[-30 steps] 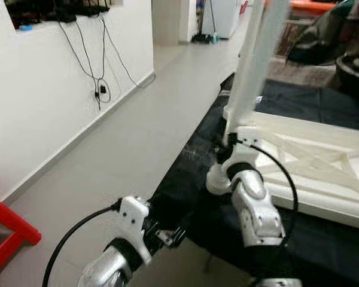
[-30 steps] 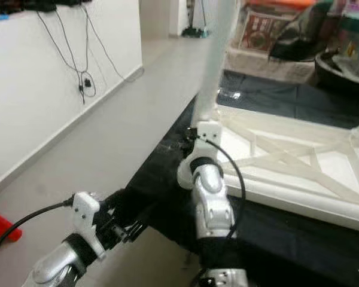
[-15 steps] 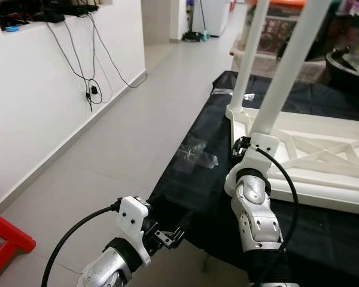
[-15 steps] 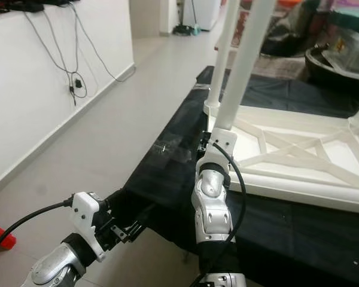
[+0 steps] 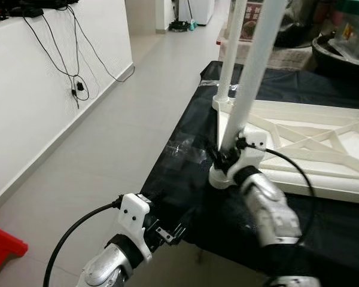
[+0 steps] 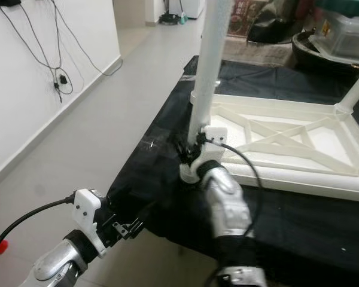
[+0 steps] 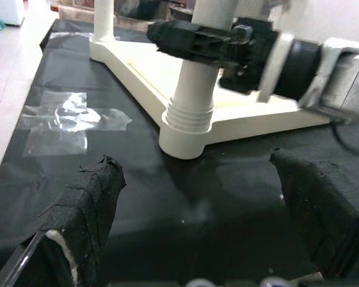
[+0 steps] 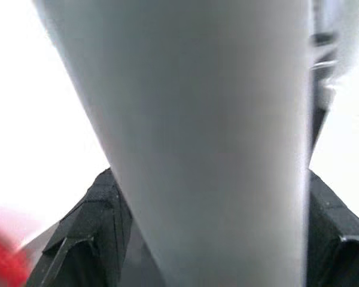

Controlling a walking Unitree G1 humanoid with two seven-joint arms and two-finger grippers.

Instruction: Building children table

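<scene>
A white children's table point(image 5: 329, 185) lies upside down on a black cloth point(image 5: 179, 179). Two of its white legs stand upright at the left corners: the near leg point(image 5: 260, 66) and the far leg point(image 5: 232, 54). My right gripper point(image 5: 222, 156) is shut on the near leg just above its threaded base point(image 7: 188, 128); its black fingers point(image 8: 99, 227) sit on either side of the leg. My left gripper point(image 5: 170, 230) hangs low at the cloth's front edge, open and holding nothing, with its fingers point(image 7: 93, 200) spread wide and pointing toward that leg base.
A patch of clear tape point(image 5: 182, 149) sticks to the cloth left of the table. Bare grey floor and a white wall with hanging cables point(image 5: 78, 89) lie to the left. A red object point(image 5: 3, 248) sits at the lower left. Boxes and a dark tub point(image 5: 341, 54) crowd the back right.
The camera has shifted. My right forearm has swung from upright to slanting out to the right, with its gripper staying on the near leg. The left arm has held still.
</scene>
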